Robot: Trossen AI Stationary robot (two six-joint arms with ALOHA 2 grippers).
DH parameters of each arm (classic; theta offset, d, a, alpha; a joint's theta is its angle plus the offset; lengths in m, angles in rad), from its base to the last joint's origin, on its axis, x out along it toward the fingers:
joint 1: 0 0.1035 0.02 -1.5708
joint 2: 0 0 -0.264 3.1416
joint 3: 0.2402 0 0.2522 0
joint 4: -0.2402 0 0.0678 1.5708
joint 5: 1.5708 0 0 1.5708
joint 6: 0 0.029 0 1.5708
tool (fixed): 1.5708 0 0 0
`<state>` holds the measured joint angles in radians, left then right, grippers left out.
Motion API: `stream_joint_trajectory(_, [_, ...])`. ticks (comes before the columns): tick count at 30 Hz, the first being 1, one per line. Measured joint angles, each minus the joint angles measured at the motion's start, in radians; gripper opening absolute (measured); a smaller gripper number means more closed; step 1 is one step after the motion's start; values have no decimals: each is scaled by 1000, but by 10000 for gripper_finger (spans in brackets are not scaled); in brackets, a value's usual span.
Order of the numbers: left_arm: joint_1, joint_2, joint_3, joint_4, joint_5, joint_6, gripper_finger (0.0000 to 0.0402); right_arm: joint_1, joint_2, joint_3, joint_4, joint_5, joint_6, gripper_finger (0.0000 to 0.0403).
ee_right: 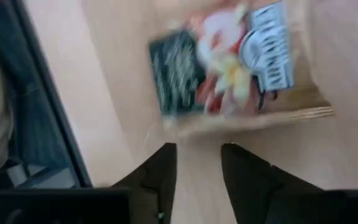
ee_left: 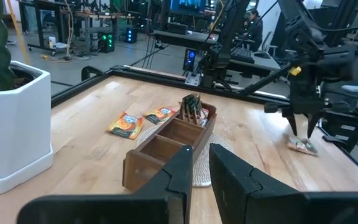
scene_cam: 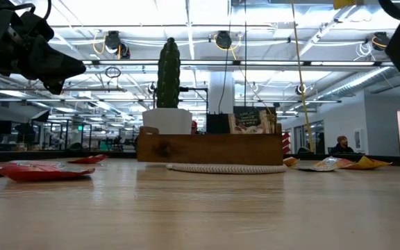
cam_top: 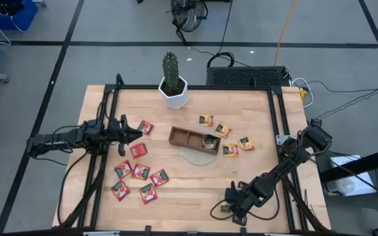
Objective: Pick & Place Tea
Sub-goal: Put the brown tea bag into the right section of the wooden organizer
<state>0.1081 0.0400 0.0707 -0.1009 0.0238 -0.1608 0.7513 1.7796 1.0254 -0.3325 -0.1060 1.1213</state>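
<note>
A brown wooden tray [cam_top: 194, 139] sits mid-table on a round mat [cam_top: 199, 157], with tea sachets upright in its right compartment [ee_left: 192, 107]. Several red sachets [cam_top: 138, 172] lie flat to the tray's left, and several orange ones [cam_top: 230, 150] to its right. One sachet [ee_right: 229, 68] lies flat near the table's front edge. My right gripper [ee_right: 197, 155] points steeply down just short of that sachet's edge, open, with nothing between its fingers. My left gripper [ee_left: 201, 158] hangs level over the table's left side, open by a narrow gap and holding nothing.
A cactus in a white pot [cam_top: 174, 85] stands at the table's far edge, behind the tray. A black frame rail [cam_top: 282, 124] runs along the table's right side, close to my right arm. Bare wood lies between the tray and the near edge.
</note>
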Motion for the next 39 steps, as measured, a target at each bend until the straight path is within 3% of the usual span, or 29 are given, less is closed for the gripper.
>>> stream_joint_trajectory(8, [0,0,0,0,0,0,58,0,4,-6,109,-30,-110,8])
stream_joint_trajectory(24, [0,0,0,0,0,0,58,-91,59,-3,163,95,-403,1])
stream_joint_trajectory(27, [0,0,0,0,0,0,58,-103,67,-3,195,212,-455,1])
stream_joint_trajectory(35, [0,0,0,0,0,0,58,-108,69,-6,326,662,-500,0])
stream_joint_trajectory(39, [0,0,0,0,0,0,58,-82,69,-5,408,823,-656,0])
